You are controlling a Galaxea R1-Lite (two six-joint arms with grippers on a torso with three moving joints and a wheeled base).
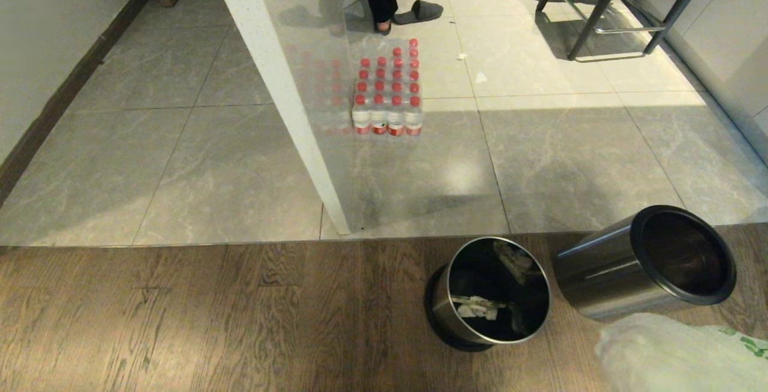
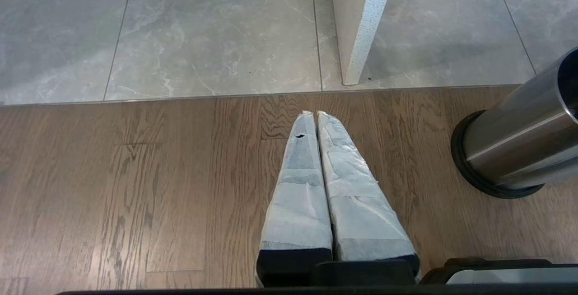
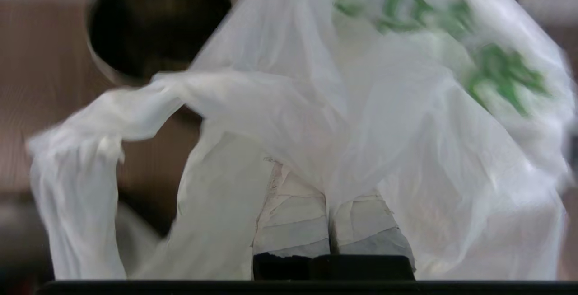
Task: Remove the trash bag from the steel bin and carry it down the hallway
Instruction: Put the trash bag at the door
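The trash bag (image 3: 370, 119) is out of the bin, white film with green print billowing right in front of the right wrist camera, one loop handle trailing off to the side. The right gripper (image 3: 328, 182) has its taped fingers (image 3: 293, 222) pressed together, pinching a fold of the bag, which drapes over them and hides their tips. In the head view only a corner of the bag (image 1: 678, 353) shows at the bottom edge, just beside the steel bin's outer shell (image 1: 645, 263), and the right arm itself is out of sight there.

That shell, with its black ring rim, stands upright on the wooden floor (image 1: 210, 314). Close beside it stands the shiny inner bucket (image 1: 489, 290) on the black base, upright, with a few scraps of litter in the bottom.

The left gripper (image 2: 316, 113) hangs over the wooden floor, well apart from the bucket, pointing towards the grey tiles (image 1: 198, 164), its wrapped fingers closed flat against each other and holding nothing.

Beyond the bin, out on the tiles, sits a pack of red-capped bottles (image 1: 389, 89).
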